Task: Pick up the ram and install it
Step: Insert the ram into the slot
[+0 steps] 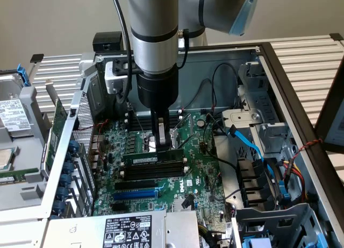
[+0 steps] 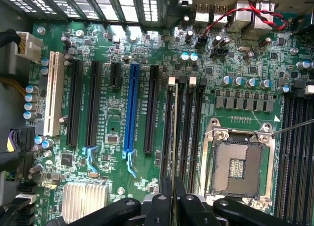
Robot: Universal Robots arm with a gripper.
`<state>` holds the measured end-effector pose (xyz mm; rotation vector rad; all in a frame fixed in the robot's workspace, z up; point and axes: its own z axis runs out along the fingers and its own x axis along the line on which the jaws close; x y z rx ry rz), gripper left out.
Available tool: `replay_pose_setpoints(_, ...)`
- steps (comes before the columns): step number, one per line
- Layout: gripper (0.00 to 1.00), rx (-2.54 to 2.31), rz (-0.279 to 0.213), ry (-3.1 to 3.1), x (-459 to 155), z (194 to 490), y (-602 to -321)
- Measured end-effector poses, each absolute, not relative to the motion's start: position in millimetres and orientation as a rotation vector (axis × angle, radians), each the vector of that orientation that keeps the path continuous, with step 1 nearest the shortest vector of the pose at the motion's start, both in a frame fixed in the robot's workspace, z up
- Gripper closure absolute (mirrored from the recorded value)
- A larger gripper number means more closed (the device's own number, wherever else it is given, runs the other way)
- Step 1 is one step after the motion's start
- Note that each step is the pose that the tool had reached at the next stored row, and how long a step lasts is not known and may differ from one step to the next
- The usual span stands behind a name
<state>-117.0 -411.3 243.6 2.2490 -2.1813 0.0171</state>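
The ram (image 1: 153, 158) is a long thin green stick with a white label, standing on edge along the black memory slots (image 1: 153, 174) of the motherboard. My gripper (image 1: 161, 144) comes straight down onto its upper edge and is shut on it near the middle. In the wrist view the ram (image 2: 175, 133) appears edge-on as a thin line running between the slots (image 2: 189, 128), with the gripper (image 2: 172, 194) closed around it. Whether the stick is seated in a slot I cannot tell.
A long blue slot (image 1: 137, 194) lies just past the black ones. The bare processor socket (image 2: 238, 162) sits beside the memory slots. An upright green card (image 1: 59, 127) stands at the exterior view's left. Blue cables (image 1: 252, 146) and drive bays crowd the right; a power supply (image 1: 126, 232) is in front.
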Motion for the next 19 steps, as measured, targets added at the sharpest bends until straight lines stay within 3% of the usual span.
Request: replay_pose_setpoints(19, 0.87, 2.223, 0.017, -2.208, -117.1, 236.3, -413.9)
